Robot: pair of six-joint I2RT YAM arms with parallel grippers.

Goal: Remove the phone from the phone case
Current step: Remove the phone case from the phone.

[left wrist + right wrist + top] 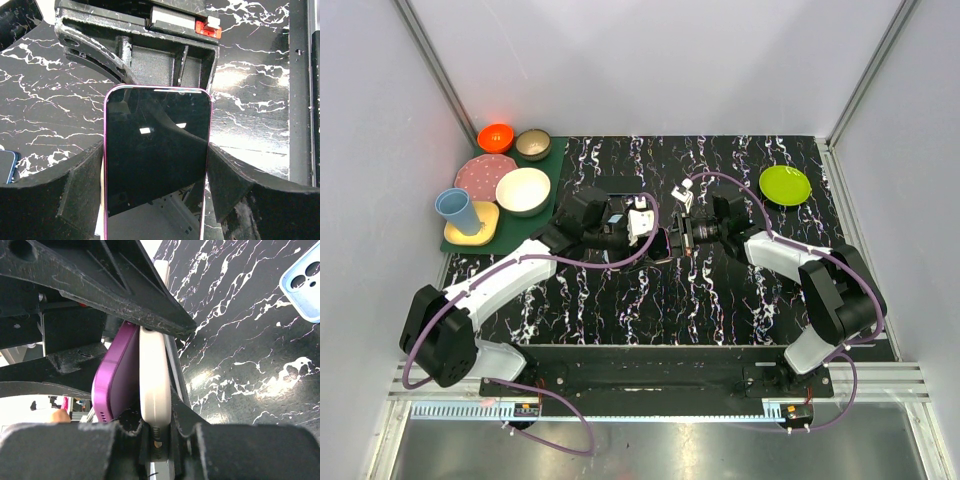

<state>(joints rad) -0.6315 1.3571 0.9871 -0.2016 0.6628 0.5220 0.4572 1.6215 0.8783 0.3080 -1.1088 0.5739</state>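
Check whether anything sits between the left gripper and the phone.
Nothing visible does. The left gripper has its fingers right against the two long edges of the phone, with the screen bare between them. The white case sits at the phone's back, pinched by the right gripper, not between fingers and phone.

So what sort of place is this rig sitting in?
Most likely a lab test cell, not a home: plain white panel walls, a black marbled tabletop, and play-style dishes laid out on a green mat.

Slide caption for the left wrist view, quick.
Purple-edged phone between fingers of the left hand, right hand opposite, over a black marbled table.
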